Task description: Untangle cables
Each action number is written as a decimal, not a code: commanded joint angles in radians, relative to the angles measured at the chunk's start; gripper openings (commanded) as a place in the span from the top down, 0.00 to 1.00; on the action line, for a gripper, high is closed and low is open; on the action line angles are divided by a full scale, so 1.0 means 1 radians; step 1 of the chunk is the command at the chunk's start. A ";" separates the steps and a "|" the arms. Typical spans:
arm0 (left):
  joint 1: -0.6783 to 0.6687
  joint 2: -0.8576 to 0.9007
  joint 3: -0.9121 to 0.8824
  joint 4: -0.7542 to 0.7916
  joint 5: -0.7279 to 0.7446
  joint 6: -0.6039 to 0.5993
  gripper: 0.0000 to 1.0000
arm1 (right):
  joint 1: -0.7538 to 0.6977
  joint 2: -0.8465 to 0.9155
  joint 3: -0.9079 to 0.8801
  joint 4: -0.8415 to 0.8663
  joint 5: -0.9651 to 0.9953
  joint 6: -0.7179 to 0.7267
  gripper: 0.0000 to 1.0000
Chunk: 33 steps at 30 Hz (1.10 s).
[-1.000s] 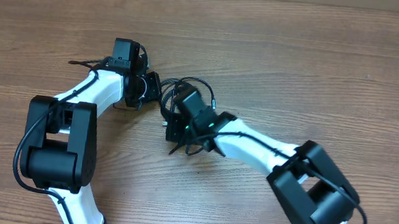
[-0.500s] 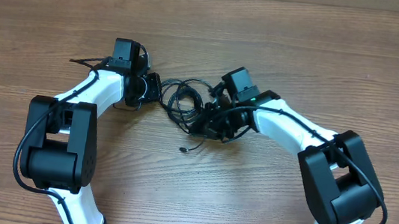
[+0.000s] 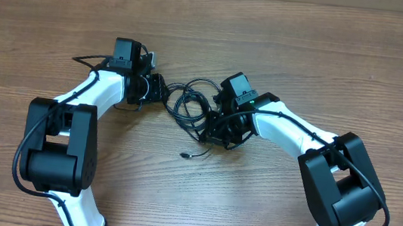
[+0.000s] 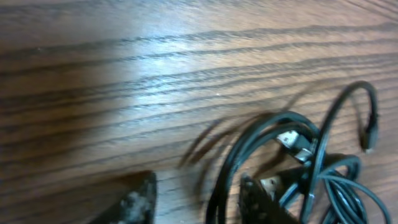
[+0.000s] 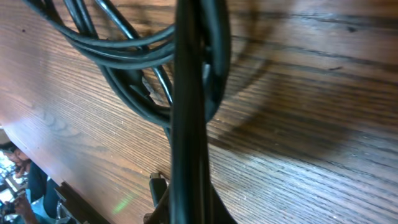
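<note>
Well, overhead view first: the cables [image 3: 187, 104] lie as one tangled bundle of thin black loops on the wooden table [image 3: 308, 49], about mid-table, between the two arms. The left gripper [image 3: 160, 89] is at the bundle's left edge, touching or almost touching the outer loop; from this view I cannot tell how wide the jaws stand. The right gripper [image 3: 213, 132] points down into the right side of the bundle, w/ loops all around it. One loose cord end w/ a small plug [image 3: 184, 155] lies apart from the bundle, on the side nearer to the robot bases. Next, left wrist view: the left gripper [image 4: 198, 200] has its jaws partly open, w/ the two fingers [image 4: 137, 202] at the bottom edge and a clear gap between them. One black cord goes up through this gap near the right finger, but it is not squeezed. The cables [image 4: 283, 115] fill the lower right of the view; a silver-tipped plug [image 4: 292, 140] and a small dark plug end [image 4: 369, 148] are visible there. Then, right wrist view: the right gripper [image 5: 188, 74] is fully closed, its fingertips at the bottom edge, w/ a black cord close to the camera seen as one dark bar. The cables [image 5: 112, 46] curve around and behind it, very close. Whether a cord is pinched inside I cannot tell, since it is too dark and blurred.
</note>
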 commanded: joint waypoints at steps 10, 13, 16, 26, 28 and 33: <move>0.006 0.026 -0.023 -0.093 0.210 0.320 0.57 | 0.002 -0.040 0.002 0.014 -0.062 -0.078 0.96; 0.003 0.028 -0.024 -0.108 0.207 0.290 0.57 | 0.004 -0.040 0.002 0.013 -0.076 -0.078 0.96; -0.010 0.030 -0.037 -0.108 0.199 0.287 0.57 | 0.005 -0.040 0.002 0.013 -0.101 -0.079 0.96; -0.103 0.033 -0.093 -0.062 0.045 0.225 0.79 | 0.005 -0.040 0.002 0.008 -0.190 -0.084 0.92; -0.118 0.033 -0.093 -0.061 -0.014 0.221 0.90 | 0.005 -0.040 0.002 -0.005 -0.197 -0.126 0.91; -0.131 0.033 -0.093 -0.062 -0.145 0.191 0.92 | 0.002 -0.040 0.002 -0.081 -0.196 -0.240 0.85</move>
